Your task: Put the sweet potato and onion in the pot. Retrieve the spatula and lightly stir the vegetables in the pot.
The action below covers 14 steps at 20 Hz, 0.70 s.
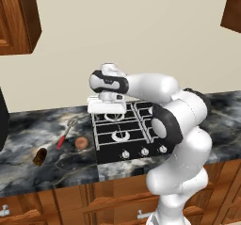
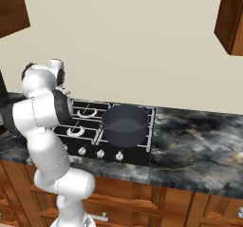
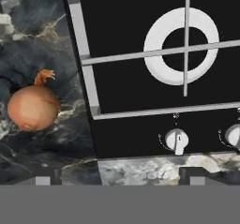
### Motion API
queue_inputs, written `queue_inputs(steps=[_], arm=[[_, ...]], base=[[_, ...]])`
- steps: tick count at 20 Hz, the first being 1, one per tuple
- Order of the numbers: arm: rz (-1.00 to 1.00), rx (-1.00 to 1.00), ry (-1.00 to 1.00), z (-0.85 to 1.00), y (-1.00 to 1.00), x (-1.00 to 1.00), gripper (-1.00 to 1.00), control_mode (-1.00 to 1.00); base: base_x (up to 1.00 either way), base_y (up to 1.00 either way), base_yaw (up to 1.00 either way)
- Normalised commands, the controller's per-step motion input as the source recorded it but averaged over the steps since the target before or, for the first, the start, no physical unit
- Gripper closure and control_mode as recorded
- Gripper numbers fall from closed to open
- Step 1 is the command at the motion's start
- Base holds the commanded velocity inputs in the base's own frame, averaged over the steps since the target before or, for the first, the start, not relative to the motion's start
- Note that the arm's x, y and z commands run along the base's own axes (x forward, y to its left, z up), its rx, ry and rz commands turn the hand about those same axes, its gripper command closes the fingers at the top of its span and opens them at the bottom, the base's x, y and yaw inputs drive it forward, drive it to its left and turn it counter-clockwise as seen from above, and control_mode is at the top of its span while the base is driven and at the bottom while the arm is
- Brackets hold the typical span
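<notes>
The onion [image 1: 81,142] lies on the dark marble counter just left of the stove, and in the hand view the onion [image 3: 33,107] sits at the left. The sweet potato [image 1: 40,156] lies further left, near the counter's front. Between them and the wall rests the red-handled spatula [image 1: 66,132]. The dark pot [image 2: 125,124] stands on the stove's right front burner, with nothing visible inside. My gripper [image 1: 107,112] hangs above the stove's left burners, right of the onion. Seen from the hand, the gripper [image 3: 120,178] is open, its tips wide apart and holding nothing.
The black stove [image 1: 127,134] has white burner rings [image 3: 182,45] and a row of knobs [image 3: 177,140] along its front. Wooden cabinets hang at the upper left [image 1: 16,17] and upper right [image 2: 230,17]. Marble counter [image 2: 199,140] stretches right of the pot.
</notes>
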Motion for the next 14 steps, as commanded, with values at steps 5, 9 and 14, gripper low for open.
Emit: queue_inputs(steps=[5,9,14], arm=[[0.00,0.00,-0.01,-0.61,0.50,0.24,-1.00,-1.00],[-0.01,0.00,-0.10,-0.52,0.49,0.11,-1.00,-1.00],[-0.03,0.00,-0.16,-0.25,0.46,0.00,-1.00,-1.00]], base=[[0.00,0.00,0.00],[0.00,0.00,0.00],[0.00,0.00,0.00]])
